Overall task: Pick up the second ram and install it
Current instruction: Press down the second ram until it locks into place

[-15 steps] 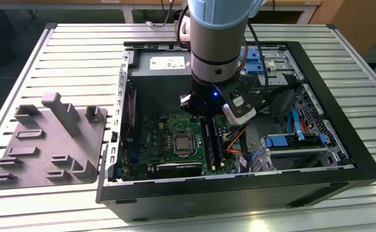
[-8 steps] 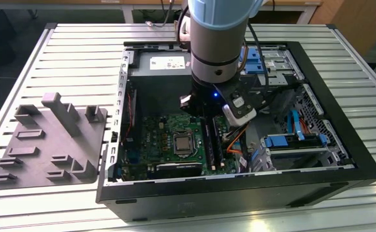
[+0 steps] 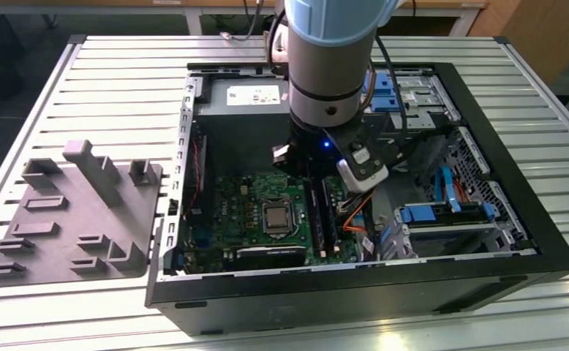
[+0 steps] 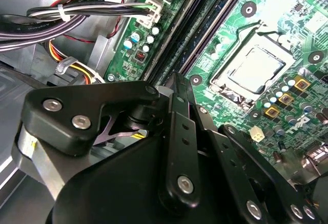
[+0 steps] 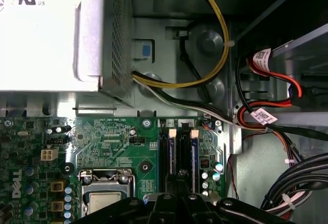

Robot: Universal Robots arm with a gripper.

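The arm reaches down into the open computer case [image 3: 518, 241], which lies on its side on the slatted metal table [image 3: 99, 80], and the gripper [image 3: 316, 174] hangs low over the memory slots [image 3: 324, 219] of the green motherboard [image 3: 240, 212], near the middle of the case. In the first wrist view the black linkage of the gripper [image 5: 177, 206] stands directly above the slot bank [image 5: 179, 152], and a dark, thin upright edge between the links runs down in line with the slots; in the second wrist view the same thin dark strip [image 4: 180, 93] pokes out past the linkage of the gripper [image 4: 177, 131] toward the long black slots [image 4: 192, 34]. This looks like the second ram, but the fingers are shut with nothing between them; the linkage hides the fingertips and I cannot tell for sure whether it already sits in a slot. The processor socket [image 3: 278, 218] lies just beside the slots, toward the exterior view's left. The power supply [image 5: 46, 29] fills the far corner of the case, with bundled cables [image 5: 205, 75] curling from it toward the board's edge. A grey plastic tray [image 3: 70, 219] with upright blocks rests on the table beside the case, on the exterior view's left, well apart from the gripper.
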